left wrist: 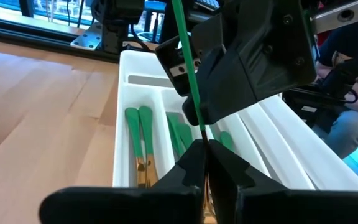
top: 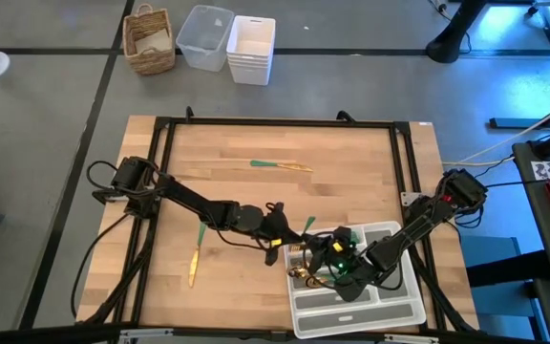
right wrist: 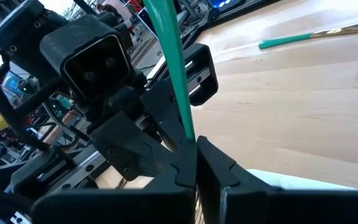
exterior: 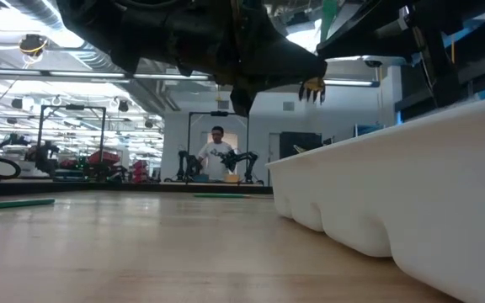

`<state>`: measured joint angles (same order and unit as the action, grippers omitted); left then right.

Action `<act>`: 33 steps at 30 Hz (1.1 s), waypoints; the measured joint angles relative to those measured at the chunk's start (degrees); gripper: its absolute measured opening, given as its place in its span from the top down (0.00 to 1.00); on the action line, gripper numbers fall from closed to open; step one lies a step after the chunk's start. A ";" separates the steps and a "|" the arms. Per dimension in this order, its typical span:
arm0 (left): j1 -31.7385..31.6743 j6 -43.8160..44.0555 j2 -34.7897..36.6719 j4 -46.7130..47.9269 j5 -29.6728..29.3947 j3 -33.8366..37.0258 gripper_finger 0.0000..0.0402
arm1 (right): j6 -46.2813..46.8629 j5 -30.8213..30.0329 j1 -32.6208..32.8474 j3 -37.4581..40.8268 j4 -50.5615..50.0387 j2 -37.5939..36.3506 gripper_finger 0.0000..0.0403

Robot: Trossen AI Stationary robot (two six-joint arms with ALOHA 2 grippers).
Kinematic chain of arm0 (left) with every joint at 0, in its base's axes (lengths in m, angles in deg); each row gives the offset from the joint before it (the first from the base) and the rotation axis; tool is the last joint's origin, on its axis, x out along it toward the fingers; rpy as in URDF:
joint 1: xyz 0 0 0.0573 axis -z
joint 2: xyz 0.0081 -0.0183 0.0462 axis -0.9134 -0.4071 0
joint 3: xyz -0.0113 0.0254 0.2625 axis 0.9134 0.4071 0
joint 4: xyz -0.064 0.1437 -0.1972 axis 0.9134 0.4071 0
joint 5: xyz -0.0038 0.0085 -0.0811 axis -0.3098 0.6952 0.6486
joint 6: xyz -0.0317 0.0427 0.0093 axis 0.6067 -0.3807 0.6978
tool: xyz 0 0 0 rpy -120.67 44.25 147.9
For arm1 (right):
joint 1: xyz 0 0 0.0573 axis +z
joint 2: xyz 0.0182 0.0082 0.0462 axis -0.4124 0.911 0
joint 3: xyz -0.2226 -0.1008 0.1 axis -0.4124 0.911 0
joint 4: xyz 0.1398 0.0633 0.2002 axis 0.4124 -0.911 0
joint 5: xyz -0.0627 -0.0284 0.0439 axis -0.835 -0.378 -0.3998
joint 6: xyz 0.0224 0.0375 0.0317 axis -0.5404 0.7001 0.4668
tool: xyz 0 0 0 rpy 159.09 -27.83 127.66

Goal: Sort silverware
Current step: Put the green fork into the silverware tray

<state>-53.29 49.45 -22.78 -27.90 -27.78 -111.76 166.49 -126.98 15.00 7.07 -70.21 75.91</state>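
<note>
One piece of silverware with a slim green handle (left wrist: 188,68) and a gold head (exterior: 312,87) hangs in the air by the left end of the white tray (top: 401,311). My left gripper (left wrist: 205,146) and my right gripper (right wrist: 196,146) are both shut on it, tip to tip. Several more green-handled pieces (left wrist: 138,127) lie in the tray's compartments. Two loose pieces lie flat on the wooden table, one toward the far edge (top: 280,167) and one toward the near left (top: 196,253). My left gripper pinches the gold neck just below the green handle (left wrist: 199,127) between its two fingers, reaching in from the table's left and tipped slightly down. The fingers lie across the neck, and the handle runs on past the right gripper. The piece is clear of table and tray. My right gripper pinches the same green handle (right wrist: 189,127) between its two fingers, coming from the table's right over the tray. The handle stands up out of the fingers. Its gold head (exterior: 312,87) hangs free above the table.
A black frame (top: 160,129) runs round the tabletop. On the floor beyond the far edge stand a wicker basket (top: 149,40), a clear bin (top: 205,36) and stacked white bins (top: 251,48). A person (exterior: 217,156) stands far back in the room.
</note>
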 joint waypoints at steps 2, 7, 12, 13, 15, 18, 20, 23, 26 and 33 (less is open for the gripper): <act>0.04 -0.02 0.00 0.31 0.07 0.00 0.99 | -0.15 0.69 -0.02 0.00 -0.04 0.00 0.99; 0.04 -0.47 0.00 0.35 0.01 0.02 1.00 | -0.63 1.43 -0.02 0.00 -0.31 -0.02 0.92; 0.00 -0.42 0.13 0.00 0.12 0.00 1.00 | -2.33 2.75 -0.02 0.00 -2.05 -0.61 0.80; 0.00 -0.41 0.13 0.17 0.47 0.00 1.00 | -3.16 3.56 0.01 0.03 -4.12 -1.49 0.79; 0.00 -0.06 0.13 0.41 1.37 0.00 1.00 | -4.37 6.18 0.09 0.07 -8.33 -4.03 0.77; -0.02 1.42 0.13 1.36 2.85 0.00 1.00 | -6.50 8.60 0.98 0.04 -14.63 -9.40 0.76; -0.02 2.10 0.13 1.89 3.87 -0.08 1.00 | -9.28 8.64 2.02 0.02 -18.24 -12.89 0.76; -0.04 1.46 0.13 6.72 5.06 -2.90 1.00 | -14.71 7.91 3.20 0.03 -21.53 -18.58 0.76; -0.04 -2.37 -0.08 15.94 5.53 -8.59 1.00 | -18.98 7.60 4.47 0.02 -24.57 -23.92 0.76; -0.04 -9.92 -7.45 29.58 9.85 -23.37 1.00 | -29.92 7.12 4.52 0.03 -31.33 -33.20 0.76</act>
<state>-53.33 39.53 -30.23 1.68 -17.93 -135.13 136.57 -119.86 19.52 7.09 -101.54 42.71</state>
